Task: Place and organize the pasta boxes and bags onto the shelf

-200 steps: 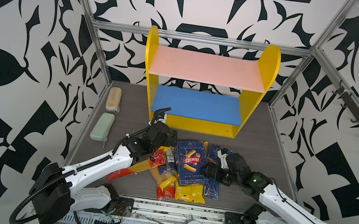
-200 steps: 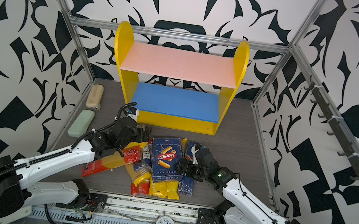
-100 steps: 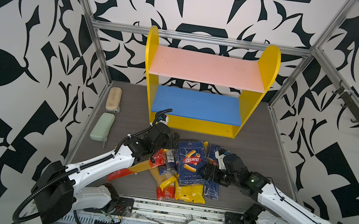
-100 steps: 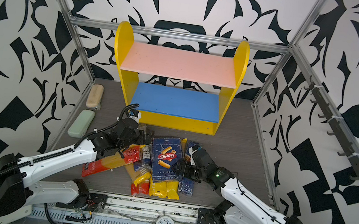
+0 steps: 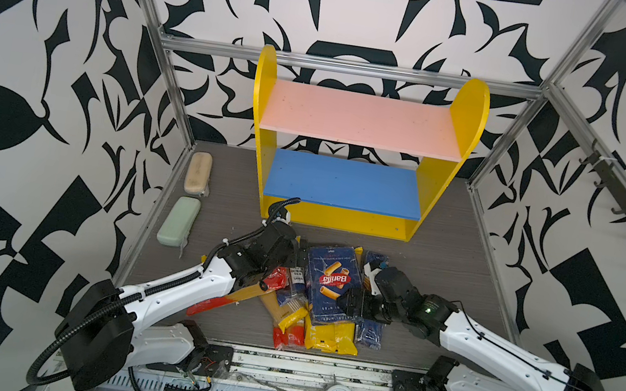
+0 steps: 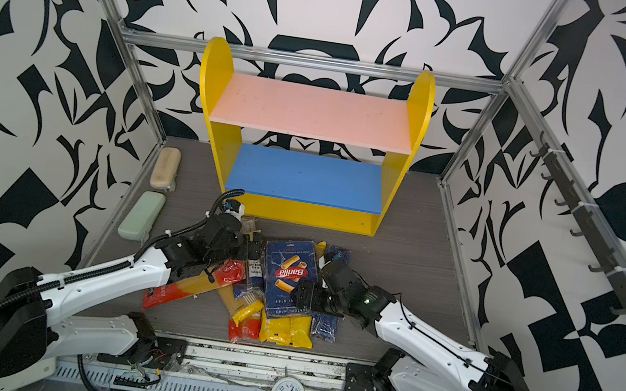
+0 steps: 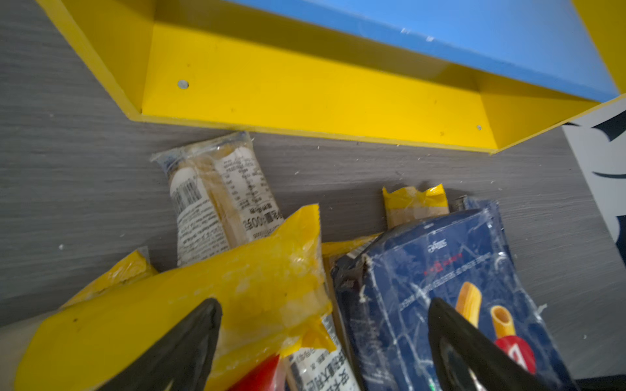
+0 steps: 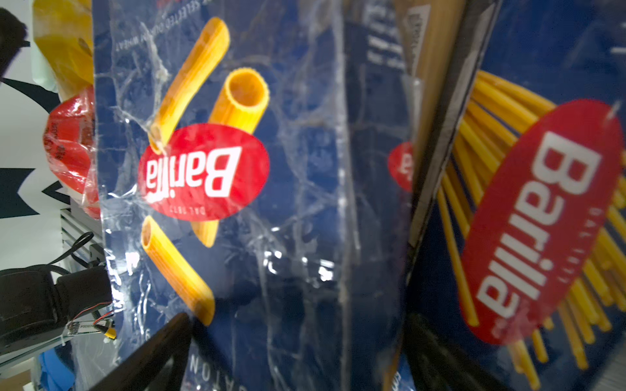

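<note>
- the wide pasta box (image 5: 333, 281) lies flat on top of the pile on the table (image 5: 447, 267), just in front of the shelf (image 5: 341, 218). its long axis runs from the shelf toward the front edge, and its red oval reads "barilla" upside down in both top views.
- in the right wrist view that logo sits among drawn pasta tubes under crinkled clear film. the small print below it is too blurred to read.
- the narrow pasta box (image 8: 542, 220) lies just beside it, roughly parallel, with a "barilla" oval over drawn spaghetti strands.
- the bags lie under and around the boxes: a yellow-ended bag (image 7: 237, 281), a clear bag (image 7: 216, 196) with a barcode and white label, its end toward the shelf's foot, and a red-ended bag (image 5: 215, 304) slanting out under your left arm.
- your left gripper (image 7: 323, 304) has its jaws spread, pinching nothing, above the yellow end and the wide box's edge.
- your right gripper (image 8: 299, 318) has its jaws spread wide over the wide box. you cannot tell whether they touch it.
</note>
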`<action>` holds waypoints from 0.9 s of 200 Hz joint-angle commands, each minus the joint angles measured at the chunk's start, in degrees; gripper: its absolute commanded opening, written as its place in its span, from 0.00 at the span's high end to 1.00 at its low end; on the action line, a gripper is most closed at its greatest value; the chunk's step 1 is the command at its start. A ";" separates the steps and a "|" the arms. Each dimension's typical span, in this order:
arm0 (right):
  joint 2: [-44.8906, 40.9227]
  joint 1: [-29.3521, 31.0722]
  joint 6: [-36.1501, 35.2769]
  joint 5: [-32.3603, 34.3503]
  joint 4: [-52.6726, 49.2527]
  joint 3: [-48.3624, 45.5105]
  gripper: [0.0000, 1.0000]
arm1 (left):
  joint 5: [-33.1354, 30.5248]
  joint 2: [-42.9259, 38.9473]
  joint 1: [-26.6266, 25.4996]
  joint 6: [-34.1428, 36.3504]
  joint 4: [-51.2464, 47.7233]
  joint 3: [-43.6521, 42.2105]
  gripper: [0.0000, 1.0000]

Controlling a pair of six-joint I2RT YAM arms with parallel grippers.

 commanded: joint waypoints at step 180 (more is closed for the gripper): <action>6.97 1.44 -2.84 3.65 -1.57 2.47 0.01 | 3.14 0.91 -4.04 -4.43 1.52 -1.23 0.13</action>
